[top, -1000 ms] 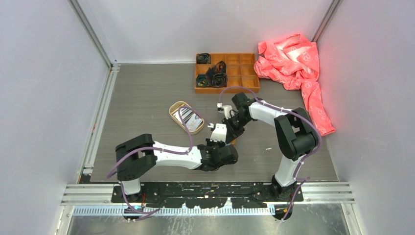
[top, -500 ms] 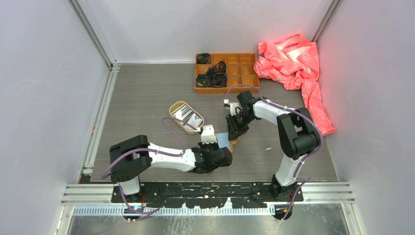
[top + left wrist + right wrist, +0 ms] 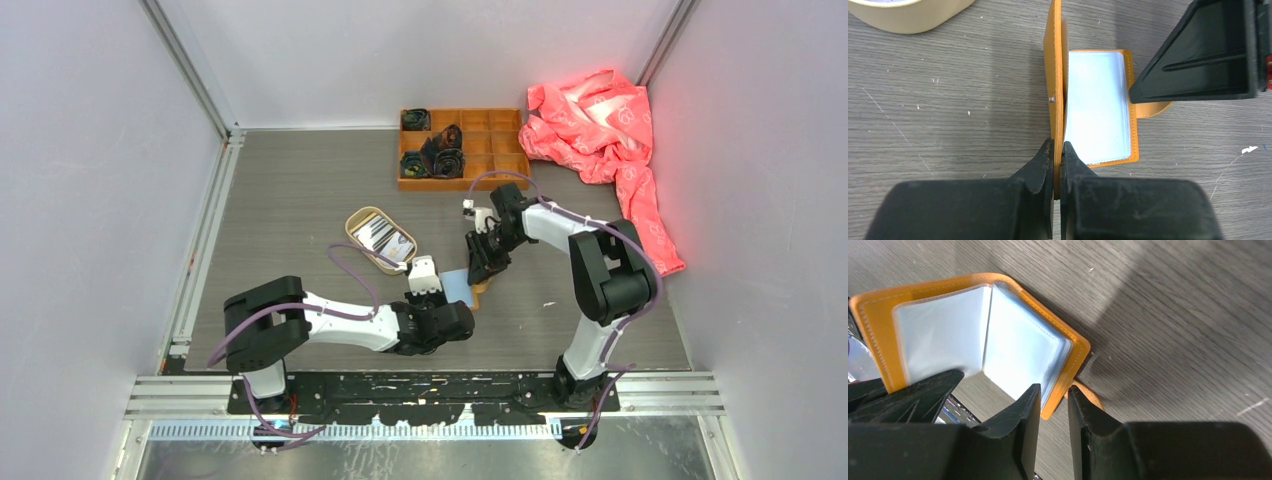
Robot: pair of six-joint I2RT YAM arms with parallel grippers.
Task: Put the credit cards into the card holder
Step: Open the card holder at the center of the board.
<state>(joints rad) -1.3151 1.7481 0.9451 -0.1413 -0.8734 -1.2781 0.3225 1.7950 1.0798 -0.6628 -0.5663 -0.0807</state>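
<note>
Left gripper [image 3: 1058,150] is closed, pinching the near edge of the card holder [image 3: 1098,110]'s left cover, which stands upright on edge. The other cover lies flat on the bench [image 3: 300,200], clear sleeves facing up. No card visible in them. The snap stud [image 3: 1050,99] shows on the upright cover, and the strap tab [image 3: 1153,109] sticks out from the holder's right side.

The holder sits mid-bench between the two grippers, just right of the oval tan tray [image 3: 352,222].

Right gripper [image 3: 1054,407] is over the holder's right edge with its jaws slightly apart. The holder's corner sits in the gap and the pads don't look clamped on it.

Credit cards [image 3: 383,236] are stacked in the tray, apart from the holder.

Farther back is the orange wooden compartment box [image 3: 490,145], with dark rolled items [image 3: 440,150] in its left cells. A pink cloth [image 3: 600,130] is bunched at the far right corner and trails down the right side.
</note>
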